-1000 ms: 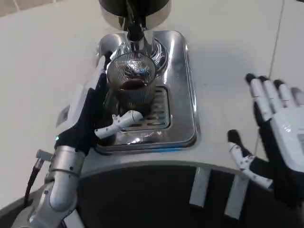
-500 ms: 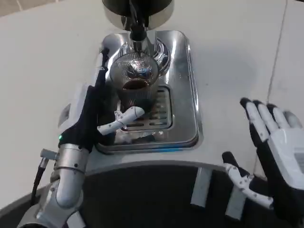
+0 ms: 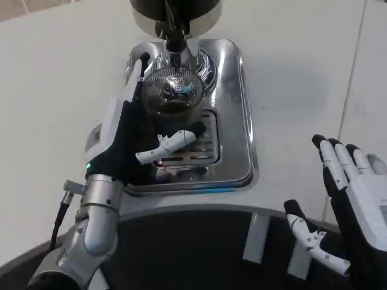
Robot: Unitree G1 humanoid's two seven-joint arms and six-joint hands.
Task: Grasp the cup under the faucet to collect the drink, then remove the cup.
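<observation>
The white bench (image 3: 54,72) spreads across the head view, with a thin seam line running down its right part. Standing on it is the drink machine's shiny steel drip tray (image 3: 239,121), a rounded rectangle with a slotted grate (image 3: 202,148) in its near half. At the top edge sits the dark round body of the dispenser (image 3: 175,9), and from it a black faucet (image 3: 174,41) points down over the tray.

The left arm (image 3: 97,211) rises from the lower left, silver at the forearm, and its left hand (image 3: 124,145) reaches onto the tray's left side. That hand wraps the cup: its fingers lie along the cup's left wall and its white thumb (image 3: 169,145) crosses in front of it, but the hand is not yet clamped on the cup.

The right hand (image 3: 354,205) hovers over the bench at the right edge, well apart from the tray, fingers spread and holding nothing.

The cup (image 3: 174,99) is clear ribbed glass, upright on the tray directly under the faucet, with dark liquid visible inside.
</observation>
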